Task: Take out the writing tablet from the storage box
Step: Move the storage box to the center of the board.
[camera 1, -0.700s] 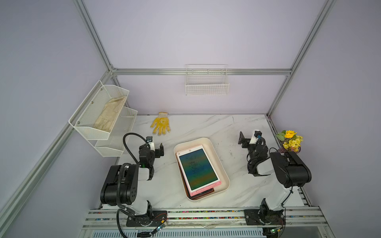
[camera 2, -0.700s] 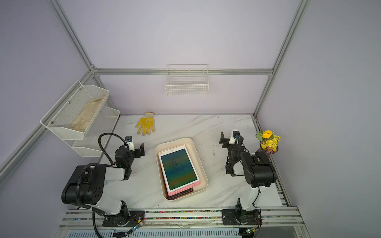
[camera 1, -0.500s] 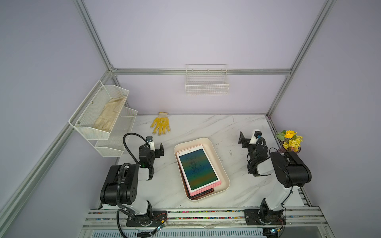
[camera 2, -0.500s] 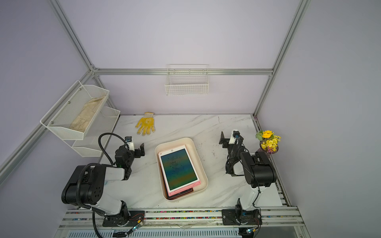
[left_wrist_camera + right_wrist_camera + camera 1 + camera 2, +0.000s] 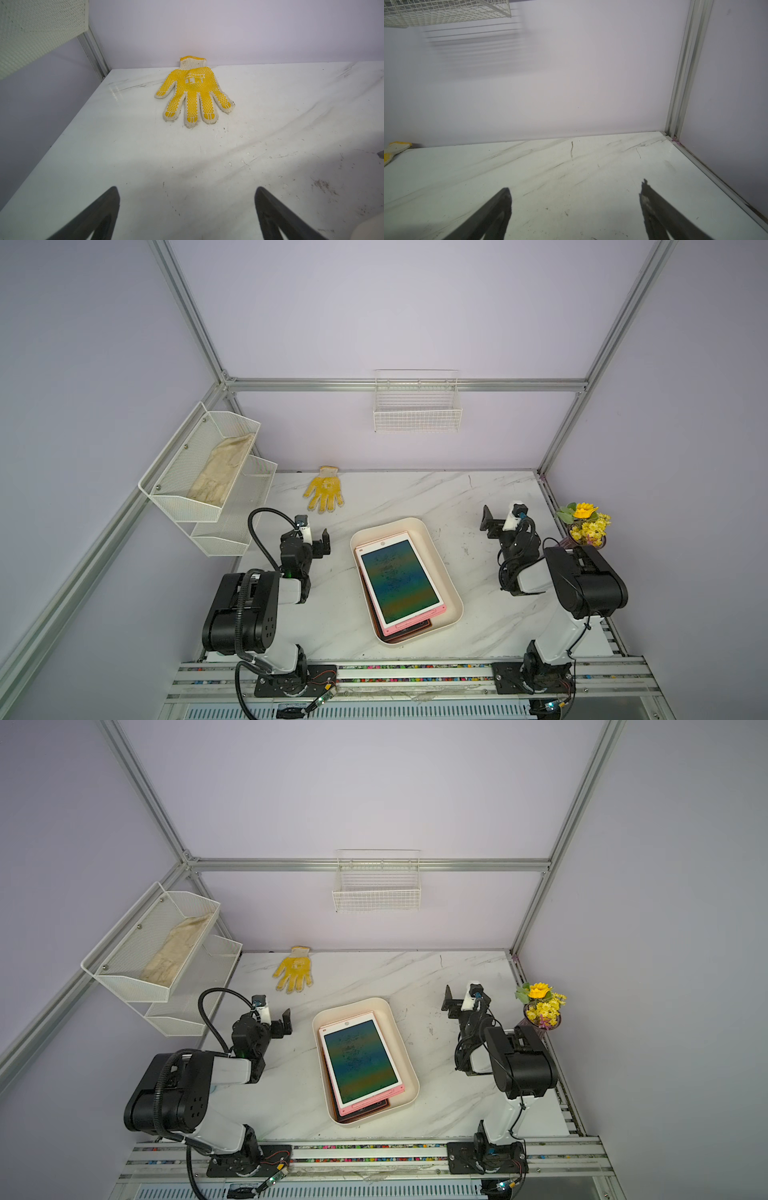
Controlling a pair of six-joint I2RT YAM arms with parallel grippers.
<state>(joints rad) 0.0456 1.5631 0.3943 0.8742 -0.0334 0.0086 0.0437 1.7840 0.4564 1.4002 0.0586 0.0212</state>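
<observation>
The cream-white storage box (image 5: 454, 591) (image 5: 410, 1067) lies in the middle of the marble table. In it lies a pink-framed writing tablet (image 5: 398, 581) (image 5: 359, 1060) with a dark green-blue screen, stacked on a darker tablet whose edge (image 5: 409, 632) shows at the near end. My left gripper (image 5: 308, 539) (image 5: 187, 189) hovers to the left of the box, open, with only bare table between its fingers. To the box's right my right gripper (image 5: 498, 526) (image 5: 575, 187) is also open and empty. Neither wrist view shows the tablet.
A yellow dotted glove (image 5: 324, 493) (image 5: 195, 91) lies at the back left near the wall. A white mesh two-tier shelf (image 5: 208, 485) holding a pale glove hangs at left. A wire basket (image 5: 417, 410) hangs on the back wall. A flower pot (image 5: 586, 524) stands at the right edge.
</observation>
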